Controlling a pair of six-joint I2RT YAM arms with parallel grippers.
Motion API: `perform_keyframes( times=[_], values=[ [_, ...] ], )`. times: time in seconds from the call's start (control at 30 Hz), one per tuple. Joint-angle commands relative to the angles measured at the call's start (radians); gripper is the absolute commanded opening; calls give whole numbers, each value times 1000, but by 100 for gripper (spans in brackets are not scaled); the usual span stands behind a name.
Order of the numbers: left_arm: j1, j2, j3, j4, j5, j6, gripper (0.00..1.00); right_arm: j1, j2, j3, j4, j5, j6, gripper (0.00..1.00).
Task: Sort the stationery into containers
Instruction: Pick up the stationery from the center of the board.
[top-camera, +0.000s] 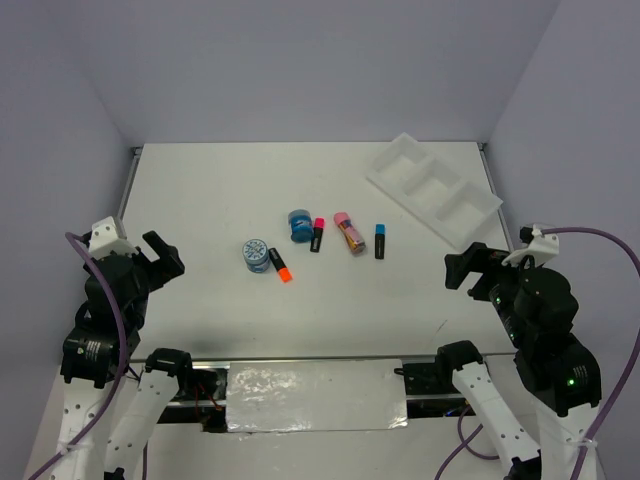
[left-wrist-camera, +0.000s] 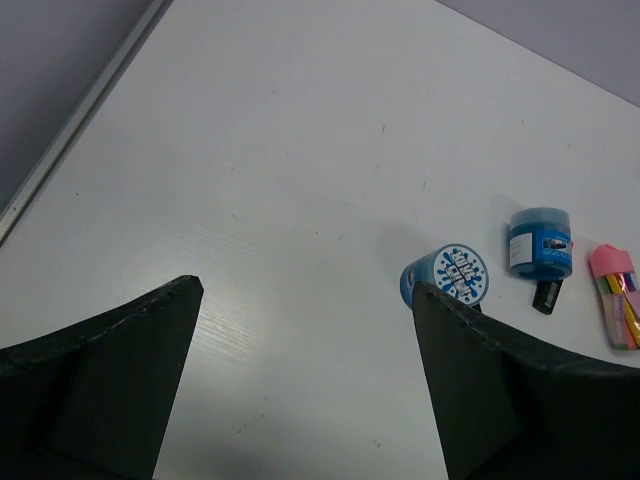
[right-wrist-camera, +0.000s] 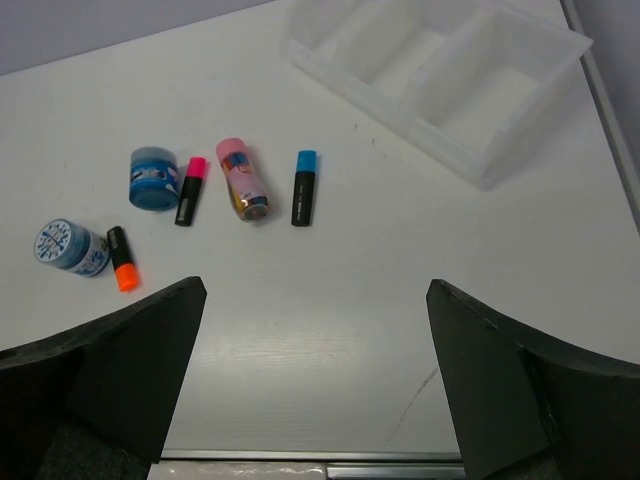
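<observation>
Nothing is sorted yet. The white tray (top-camera: 412, 208) sits at the far right of the tabletop, its long axis running from far-left to near-right, and all three compartments show bare. All six pieces lie in a loose cluster at the middle of the tabletop, well apart from the tray, so the whole job remains.

The blue-capped marker (top-camera: 380, 241) lies nearest the tray, its long axis running near-to-far with the cap at the far end. Just left of it, the pink-capped tube (top-camera: 349, 232) slants, cap far-left and brownish end near-right. The pink-capped marker (top-camera: 317, 234) also points its cap away from the arms, leaning a little right, and almost touches one blue roll (top-camera: 299, 225). That roll seems to stand on end, though the angle leaves this unsure. The other blue roll (top-camera: 256, 255) stands on end, patterned face up. Beside it, the orange-capped marker (top-camera: 279, 265) points its cap near-right.

Both pairs of jaws — left arm and right arm (top-camera: 540, 320) — stand wide open, holding nothing, back from the cluster.
</observation>
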Motion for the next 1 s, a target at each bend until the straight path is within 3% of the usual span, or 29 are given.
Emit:
perform_keyframes(
  times=[0.0, 0.43, 0.63, 0.67, 0.7, 0.73, 0.77, 0.9, 0.97],
  values=[
    [-4, 2, 6, 33, -11, 1, 99, -4, -2, 38, -1, 24, -5, 100],
    [-4, 102, 67, 53, 37, -12, 99, -4, -25, 51, -10, 3, -8, 100],
    [-20, 371, 214, 145, 198, -108, 99, -4, -14, 31, -7, -57, 3, 100],
    [-93, 498, 241, 155, 186, -125, 99, -4, -11, 28, -6, -65, 4, 100],
    [-162, 569, 324, 142, 79, -148, 99, -4, -2, 25, -2, -69, 6, 100],
    [-324, 706, 375, 130, 2, -156, 99, -4, 1, 23, 2, -79, 6, 100],
    [-388, 770, 424, 91, -67, -162, 99, -6, 4, 19, 4, -86, 6, 100],
    [-494, 1075, 612, 47, -113, -255, 99, -6, 23, 20, 8, -117, 6, 100],
    [-511, 1133, 626, 76, -117, -286, 99, -6, 24, 25, 11, -148, 7, 100]
  ],
)
